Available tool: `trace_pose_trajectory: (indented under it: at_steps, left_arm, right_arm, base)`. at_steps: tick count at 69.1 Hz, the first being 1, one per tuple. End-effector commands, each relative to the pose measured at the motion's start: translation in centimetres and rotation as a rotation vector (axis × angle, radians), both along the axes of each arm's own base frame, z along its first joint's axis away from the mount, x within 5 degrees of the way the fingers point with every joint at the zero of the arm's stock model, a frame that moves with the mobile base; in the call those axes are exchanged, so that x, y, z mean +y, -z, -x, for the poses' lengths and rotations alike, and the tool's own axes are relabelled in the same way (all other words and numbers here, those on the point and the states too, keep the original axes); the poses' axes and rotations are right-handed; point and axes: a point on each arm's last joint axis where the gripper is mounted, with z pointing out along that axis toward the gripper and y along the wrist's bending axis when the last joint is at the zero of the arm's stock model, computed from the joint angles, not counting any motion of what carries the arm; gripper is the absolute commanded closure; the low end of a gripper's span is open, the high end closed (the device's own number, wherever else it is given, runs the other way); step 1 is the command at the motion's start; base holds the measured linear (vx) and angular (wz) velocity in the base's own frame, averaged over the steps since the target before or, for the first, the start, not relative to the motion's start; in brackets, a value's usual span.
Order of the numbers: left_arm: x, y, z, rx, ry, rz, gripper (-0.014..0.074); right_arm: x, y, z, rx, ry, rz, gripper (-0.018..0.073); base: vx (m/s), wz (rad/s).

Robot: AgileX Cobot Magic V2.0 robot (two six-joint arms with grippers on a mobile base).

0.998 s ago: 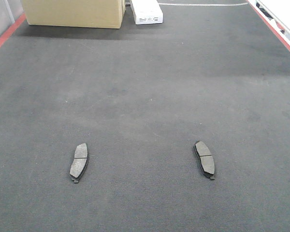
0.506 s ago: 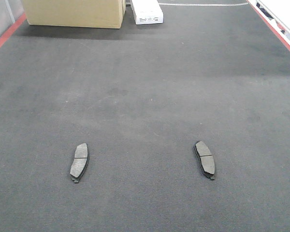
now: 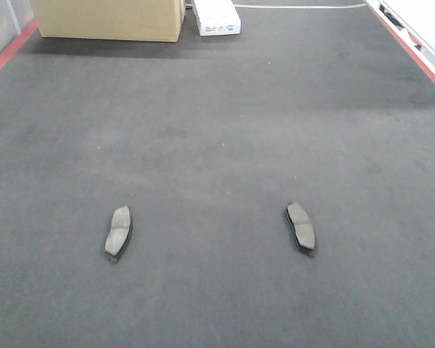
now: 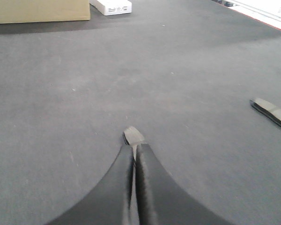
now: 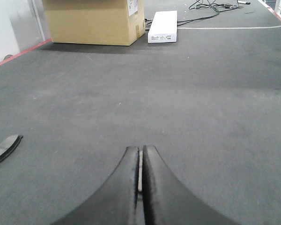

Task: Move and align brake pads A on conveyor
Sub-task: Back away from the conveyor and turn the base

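Front view, belt: a wide dark charcoal felt-like conveyor belt (image 3: 217, 130) edged by a red metal frame (image 3: 7, 49).
Front view, pads: two small flat dark-grey curved brake pads A lie flat on the near belt, well apart. These are the left pad (image 3: 118, 230) and the right pad (image 3: 300, 226), and their far ends lean slightly toward each other.
Front view, far end: a tan cardboard box (image 3: 109, 18) stands with a flat white box (image 3: 217, 18) just beside it.
Left wrist view, gripper: the black left gripper (image 4: 133, 146) has its jaws closed to a thin slit. One pad's end (image 4: 132, 135) shows just beyond the tips, and whether they touch cannot be told. The other pad (image 4: 271, 111) lies well off to the right.
Right wrist view, gripper: the black right gripper (image 5: 140, 149) has its jaws closed to a slit over the right pad, a sliver of which shows at the fingers. The other pad (image 5: 4, 149) lies at the left edge, cut off.
Right wrist view, far end: the cardboard box (image 5: 91, 21), the white box (image 5: 163, 27) and dark cables (image 5: 215, 5).
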Motion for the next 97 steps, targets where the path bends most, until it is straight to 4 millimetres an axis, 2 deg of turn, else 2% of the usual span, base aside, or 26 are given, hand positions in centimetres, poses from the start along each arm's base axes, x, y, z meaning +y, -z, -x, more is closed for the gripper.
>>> trace_pose_trajectory:
  at_steps: [1, 75, 97]
  left_arm:
    - [-0.26, -1.34, -0.18, -0.08, 0.023, 0.025, 0.0603]
    - [-0.27, -1.34, -0.18, -0.08, 0.023, 0.026, 0.0603]
    - [-0.27, -1.34, -0.18, -0.08, 0.023, 0.026, 0.0603]
  right_arm:
    - [0.01, -1.53, -0.11, -0.091, 0.0, -0.004, 0.0568]
    - [0.01, -1.53, -0.11, -0.091, 0.0, -0.004, 0.0568]
    - [0.01, -1.53, -0.11, -0.091, 0.0, -0.004, 0.0568]
  base:
    - [-0.19, -0.02]
    - [-0.31, -0.02]
    - [-0.21, -0.39]
